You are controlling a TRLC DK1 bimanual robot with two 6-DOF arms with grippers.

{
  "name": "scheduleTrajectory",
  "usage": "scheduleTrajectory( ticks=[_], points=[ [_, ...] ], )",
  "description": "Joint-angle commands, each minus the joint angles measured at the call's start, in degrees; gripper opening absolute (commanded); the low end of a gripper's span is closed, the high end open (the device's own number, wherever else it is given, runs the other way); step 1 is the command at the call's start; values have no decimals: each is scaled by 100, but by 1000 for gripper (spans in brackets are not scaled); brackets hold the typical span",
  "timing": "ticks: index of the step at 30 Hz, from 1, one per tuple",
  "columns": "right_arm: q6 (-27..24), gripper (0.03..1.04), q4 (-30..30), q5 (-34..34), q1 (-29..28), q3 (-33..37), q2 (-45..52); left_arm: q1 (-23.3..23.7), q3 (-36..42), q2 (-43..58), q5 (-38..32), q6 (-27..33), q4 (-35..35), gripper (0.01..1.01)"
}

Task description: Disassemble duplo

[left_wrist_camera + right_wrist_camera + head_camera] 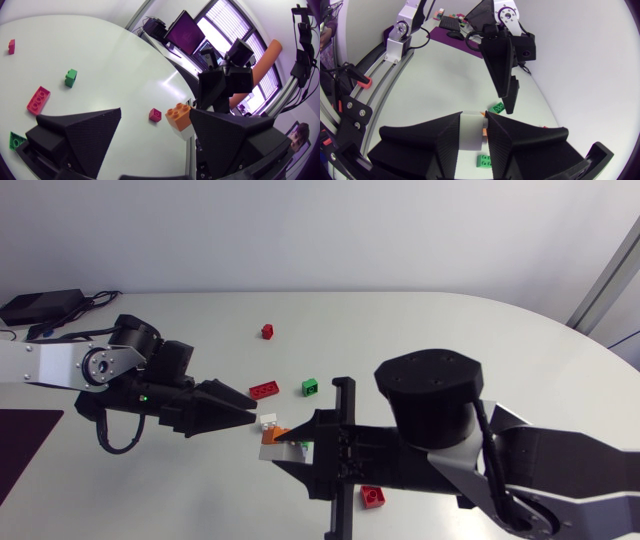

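White counter (400, 330), lightly littered with loose bricks; both arms meet near its middle.

Item inspected: duplo stack (272, 437), an orange brick (178, 115) joined to a white brick (470, 132). It is held off the counter.

Right tool (473, 121): clenched on the white brick, one finger on its studded top, the other on its underside. The orange brick projects past the fingertips, away from the right arm.

Left tool (156, 112): released, fingers standing well apart. The orange brick lies beyond their tips, clear of both fingers. Neither finger appears to touch, so no grip is recorded.

Governing relation: in the head view the two tools face each other across the stack. The left tool (250, 413) lies on the stack's orange side and the right tool (290, 448) on its white side. The stack's long axis appears to run from one tool to the other, orange end toward the left tool. The left arm is therefore the nearer to the brick that must come off.

Assessment: the next move calls for the left tool to centre on the orange brick and clamp it, then pull or tilt away from the stack's white end. An off-centre clamp risks a slip.

Other items: a green brick (310, 387) and a flat red brick (264, 390) lie just beyond the stack; a red brick (373, 496) lies on its near side.
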Motion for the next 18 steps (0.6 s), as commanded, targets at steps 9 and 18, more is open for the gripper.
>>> scheduleTrajectory(
  ticks=[9,18],
  points=[
    [614,266,181,-1517,-114,-259,-626,45,-407,-982,729,531,-253,939],
    [1027,266,383,-1658,-184,-286,-890,115,-425,-1026,923,531,-270,939]
  ],
)
